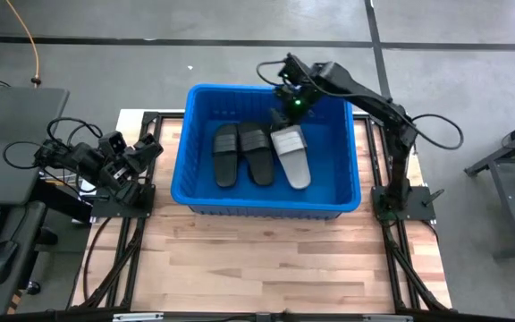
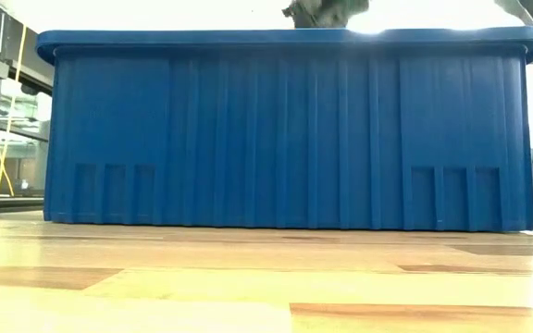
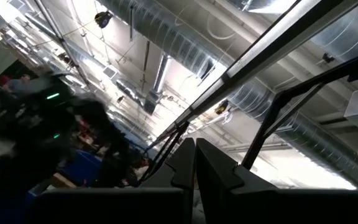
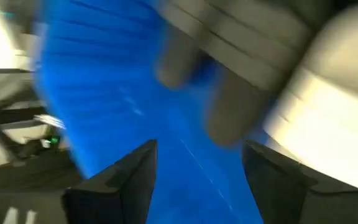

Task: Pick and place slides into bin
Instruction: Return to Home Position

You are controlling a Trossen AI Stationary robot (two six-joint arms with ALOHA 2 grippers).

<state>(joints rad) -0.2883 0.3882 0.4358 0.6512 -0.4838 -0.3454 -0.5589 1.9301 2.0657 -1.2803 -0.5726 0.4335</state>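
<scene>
Over the far wall of the bin (image 1: 179, 174), at upper centre of the high view, the right pincer (image 1: 290, 100) is held partly open with nothing between its fingers. Just below it, inside the bin, a black slide (image 1: 227, 154), a second black slide (image 1: 257, 152) and a grey slide (image 1: 292, 156) are laid side by side. The bin is set on the wooden table (image 1: 266, 264). At mid left, the left pincer (image 1: 147, 152) is folded back, fingers drawn together.

In my low view the bin (image 2: 285, 129) wall hides the slides (image 1: 257, 154); my right wrist view is smeared.
</scene>
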